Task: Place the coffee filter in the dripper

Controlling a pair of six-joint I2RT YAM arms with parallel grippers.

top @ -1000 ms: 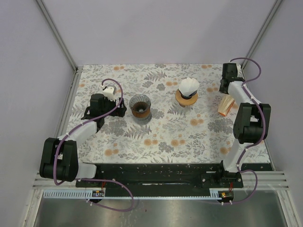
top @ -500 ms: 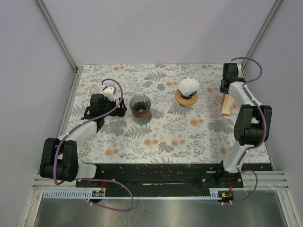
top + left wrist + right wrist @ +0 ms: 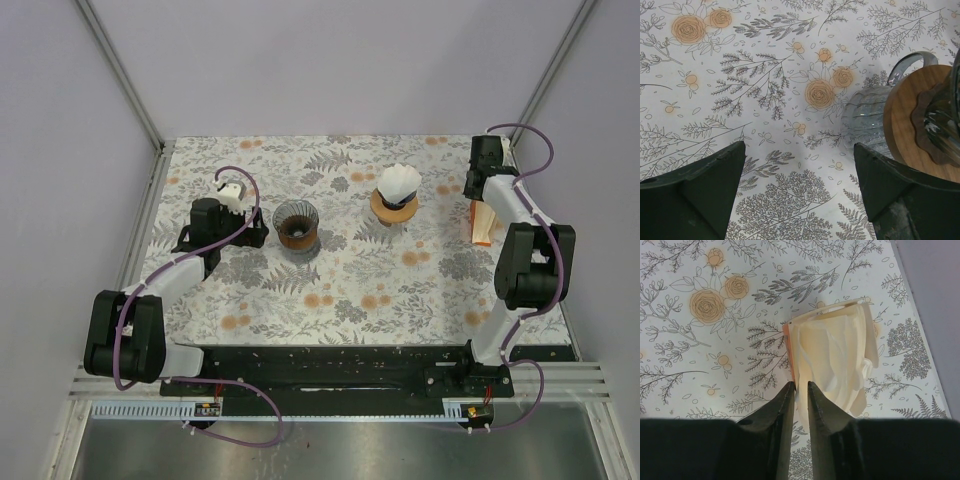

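Observation:
A stack of cream coffee filters (image 3: 835, 360) in an orange-edged sleeve lies on the floral table at the right (image 3: 483, 222). My right gripper (image 3: 801, 390) is shut on the stack's near left edge, with paper pinched between the fingertips; it also shows in the top view (image 3: 479, 200). The glass dripper (image 3: 296, 225) with a wooden collar stands left of centre and shows at the right edge of the left wrist view (image 3: 920, 120). My left gripper (image 3: 800, 190) is open and empty just left of it (image 3: 258, 232).
A second wooden-collared stand holding a white fluted filter (image 3: 397, 185) stands between the dripper and the filter stack. The enclosure's right wall (image 3: 560, 150) runs close beside the right arm and the stack. The table's right edge shows in the right wrist view (image 3: 910, 290).
The filter stack has swung from tilted to nearly straight under the right gripper, which has shifted slightly. The left arm has not moved.

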